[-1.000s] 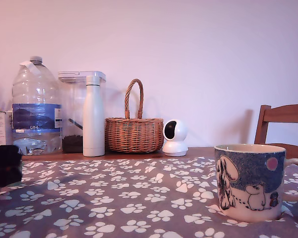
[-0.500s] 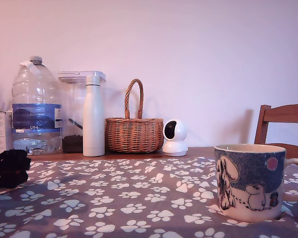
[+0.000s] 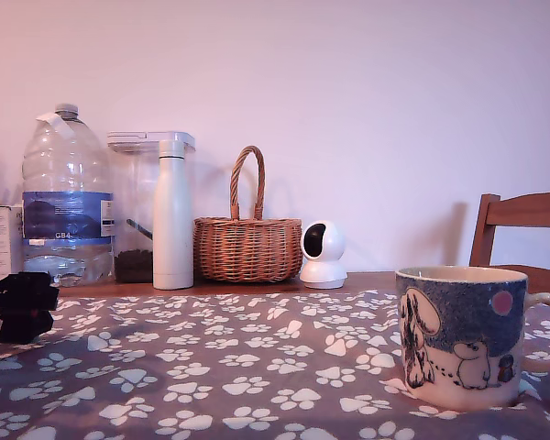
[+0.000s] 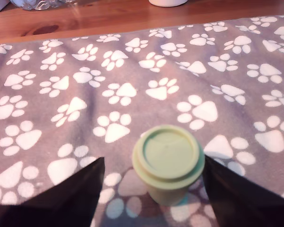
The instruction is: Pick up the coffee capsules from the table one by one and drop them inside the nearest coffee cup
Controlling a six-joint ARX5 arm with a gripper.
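coffee capsule (image 4: 168, 161) — sage, tapered, between end effector (image 4: 151, 198) fingers

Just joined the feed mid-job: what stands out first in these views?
In the wrist view, a sage-green coffee capsule stands on the paw-print cloth between the open pincer's two black fingers. In the exterior view, the big blue Moomin mug fills the lower right, far from the pincer at the left edge.

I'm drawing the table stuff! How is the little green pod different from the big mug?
The coffee capsule is plain pale green; the coffee cup is speckled blue with white cartoon figures and a pink dot. The capsule's upward face is a closed flat disc, while the cup is open on top. The cup has a handle at its side; the capsule has none. The capsule sits between the gripper's fingers; the cup stands alone. Both stand upright on the paw-print cloth.
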